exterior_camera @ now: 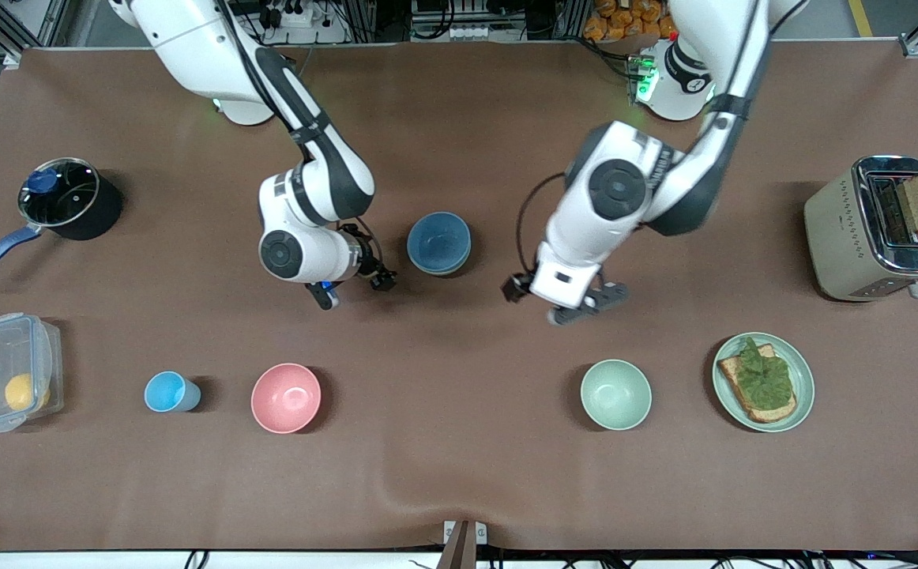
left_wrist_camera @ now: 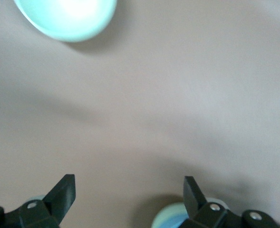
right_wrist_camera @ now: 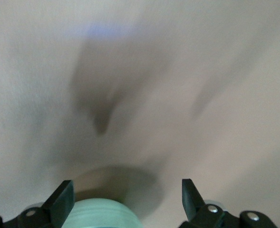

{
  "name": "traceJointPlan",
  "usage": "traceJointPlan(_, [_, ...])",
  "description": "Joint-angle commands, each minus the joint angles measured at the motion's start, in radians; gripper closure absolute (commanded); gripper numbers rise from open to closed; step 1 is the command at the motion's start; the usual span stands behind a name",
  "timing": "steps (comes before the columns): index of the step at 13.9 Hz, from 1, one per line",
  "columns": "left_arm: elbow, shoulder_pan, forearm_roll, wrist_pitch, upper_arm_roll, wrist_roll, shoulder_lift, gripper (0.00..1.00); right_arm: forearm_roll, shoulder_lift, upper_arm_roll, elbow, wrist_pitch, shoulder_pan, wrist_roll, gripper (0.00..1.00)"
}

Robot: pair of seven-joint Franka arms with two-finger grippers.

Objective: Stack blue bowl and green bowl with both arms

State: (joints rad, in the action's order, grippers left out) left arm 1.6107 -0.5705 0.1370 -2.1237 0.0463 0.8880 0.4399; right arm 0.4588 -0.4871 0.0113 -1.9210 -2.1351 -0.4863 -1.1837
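The blue bowl sits upright at mid-table between the two grippers. A pale green side shows at its spot in the right wrist view, so it seems nested in a green bowl. The stack also shows in the left wrist view. Another green bowl stands alone nearer the front camera, also in the left wrist view. My right gripper is open and empty beside the stack. My left gripper is open and empty over bare table between the stack and the lone green bowl.
A pink bowl and a light-blue cup stand near the front. A clear container and a lidded pot are at the right arm's end. A green plate with toast and a toaster are at the left arm's end.
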Motion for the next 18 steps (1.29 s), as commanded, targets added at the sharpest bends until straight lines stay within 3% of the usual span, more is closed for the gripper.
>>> traceJointPlan(1, [-0.057, 0.084, -0.079, 0.083, -0.009, -0.033, -0.018, 0.0, -0.038, 0.067, 0.007, -0.01, 0.075, 0.046, 0.032, 0.0])
traceJointPlan(4, [-0.068, 0.17, -0.099, 0.158, -0.008, -0.156, -0.073, 0.0, -0.074, 0.114, 0.006, 0.008, 0.202, 0.121, 0.119, 0.0])
traceJointPlan(6, [-0.097, 0.216, -0.112, 0.258, -0.009, -0.249, -0.11, 0.0, -0.162, 0.133, 0.007, 0.051, 0.349, 0.2, 0.273, 0.0])
traceJointPlan(10, [-0.135, 0.307, -0.112, 0.367, -0.014, -0.414, -0.154, 0.0, -0.18, 0.16, 0.009, 0.099, 0.483, 0.356, 0.485, 0.0])
traceJointPlan(12, [-0.106, 0.348, -0.112, 0.425, -0.014, -0.438, -0.222, 0.0, -0.187, 0.182, 0.009, 0.106, 0.495, 0.425, 0.594, 0.0])
traceJointPlan(14, [-0.019, 0.369, -0.116, 0.481, -0.005, -0.445, -0.321, 0.0, -0.262, 0.209, 0.009, 0.135, 0.518, 0.462, 0.659, 0.0])
traceJointPlan(16, [0.027, 0.431, -0.116, 0.491, -0.017, -0.483, -0.394, 0.0, -0.351, 0.231, 0.013, 0.236, 0.607, 0.471, 0.697, 0.0])
traceJointPlan(18, [0.063, 0.471, -0.117, 0.53, -0.034, -0.607, -0.44, 0.0, -0.359, 0.245, 0.016, 0.328, 0.687, 0.48, 0.697, 0.0])
